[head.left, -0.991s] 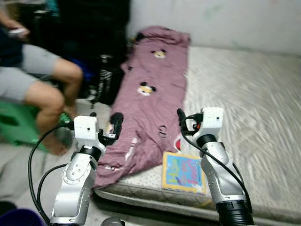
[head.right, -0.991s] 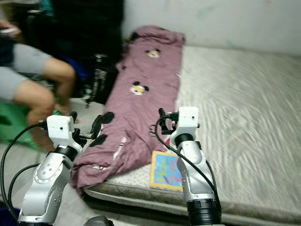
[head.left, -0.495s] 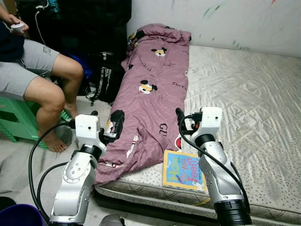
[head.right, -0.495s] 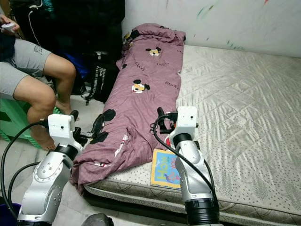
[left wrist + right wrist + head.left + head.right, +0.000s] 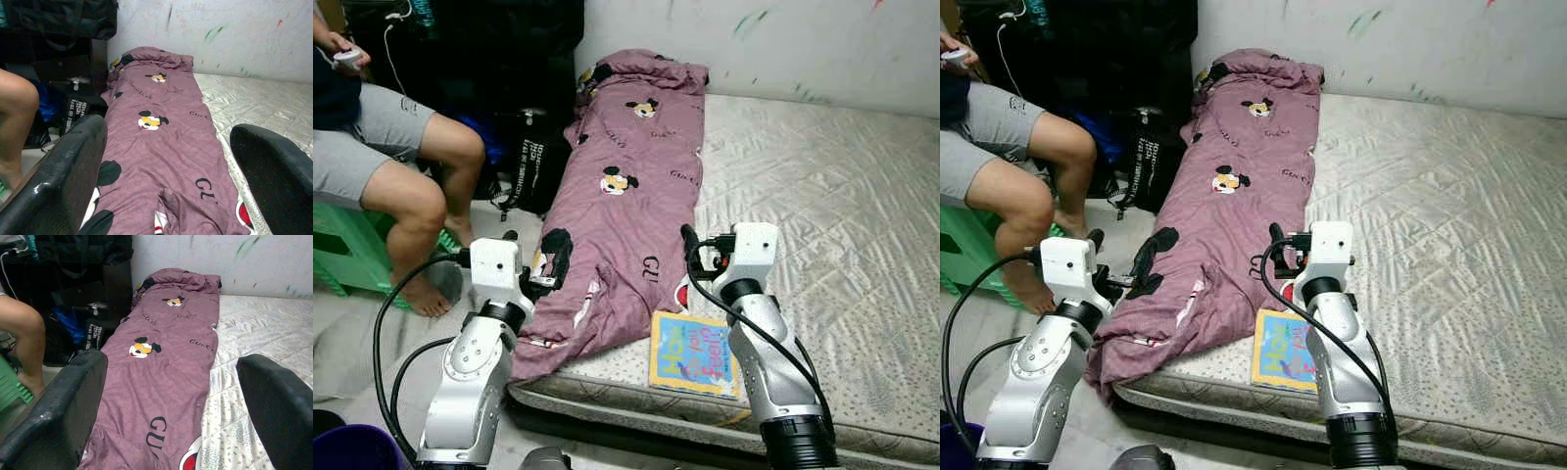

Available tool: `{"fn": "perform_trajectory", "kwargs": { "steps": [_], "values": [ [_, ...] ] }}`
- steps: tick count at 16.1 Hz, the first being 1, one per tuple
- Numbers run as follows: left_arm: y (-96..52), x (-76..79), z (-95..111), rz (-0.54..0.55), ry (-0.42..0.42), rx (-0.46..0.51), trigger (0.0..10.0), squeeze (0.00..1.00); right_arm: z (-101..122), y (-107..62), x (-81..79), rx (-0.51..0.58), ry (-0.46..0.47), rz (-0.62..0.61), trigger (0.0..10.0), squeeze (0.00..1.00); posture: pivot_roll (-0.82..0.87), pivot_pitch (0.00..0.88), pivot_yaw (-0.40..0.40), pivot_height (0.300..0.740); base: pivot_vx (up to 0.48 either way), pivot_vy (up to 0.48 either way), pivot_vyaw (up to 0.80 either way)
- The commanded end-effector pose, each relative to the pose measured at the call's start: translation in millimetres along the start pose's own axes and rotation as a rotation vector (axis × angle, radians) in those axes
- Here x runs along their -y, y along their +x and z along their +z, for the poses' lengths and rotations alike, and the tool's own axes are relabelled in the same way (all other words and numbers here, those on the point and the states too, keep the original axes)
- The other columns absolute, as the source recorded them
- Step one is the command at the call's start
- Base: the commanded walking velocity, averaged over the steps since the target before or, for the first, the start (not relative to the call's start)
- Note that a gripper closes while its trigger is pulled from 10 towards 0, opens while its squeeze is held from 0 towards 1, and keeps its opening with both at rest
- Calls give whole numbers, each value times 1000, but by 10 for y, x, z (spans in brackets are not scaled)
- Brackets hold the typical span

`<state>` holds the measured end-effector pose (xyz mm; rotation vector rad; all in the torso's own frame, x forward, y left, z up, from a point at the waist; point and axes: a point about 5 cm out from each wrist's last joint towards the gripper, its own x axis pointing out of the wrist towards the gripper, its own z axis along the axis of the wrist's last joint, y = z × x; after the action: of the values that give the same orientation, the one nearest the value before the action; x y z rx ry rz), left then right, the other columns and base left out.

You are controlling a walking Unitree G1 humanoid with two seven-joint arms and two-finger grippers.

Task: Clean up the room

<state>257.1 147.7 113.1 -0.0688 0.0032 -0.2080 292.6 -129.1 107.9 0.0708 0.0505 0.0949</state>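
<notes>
Bare mattress [image 5: 822, 225] fills frame right; purple blanket [image 5: 626, 206] lies centre, book [image 5: 693, 354] lower centre. Left gripper [image 5: 530, 266] and right gripper [image 5: 700, 253] hover empty, fingers apart.

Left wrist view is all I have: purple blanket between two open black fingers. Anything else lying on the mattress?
Observer: Yes, a colourful book lies flat near the mattress's front edge, beside the purple blanket's lower end.
Operator: Which gripper is nearer it?
Observer: The right gripper, hovering open high above the bed.
Operator: Anyone close by?
Observer: A person sits on a green stool on the robot's left, by the left gripper.
</notes>
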Motion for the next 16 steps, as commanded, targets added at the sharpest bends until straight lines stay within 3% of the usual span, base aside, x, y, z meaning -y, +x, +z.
{"fn": "perform_trajectory", "kwargs": {
  "steps": [1, 16],
  "values": [
    [-2, 3, 2, -3, 8, 0, 10000, 0, 22, 13, 26, 6, -6, -6, 10000, 0, 45, 0, -20, 740, 0, -262, 0],
    [7, 1, 12, 2, 4, 6, 10000, 0, 24, 25, 25, 5, -5, -3, 10000, 0, 45, 0, -25, 740, 0, -301, 0]
  ]
}}
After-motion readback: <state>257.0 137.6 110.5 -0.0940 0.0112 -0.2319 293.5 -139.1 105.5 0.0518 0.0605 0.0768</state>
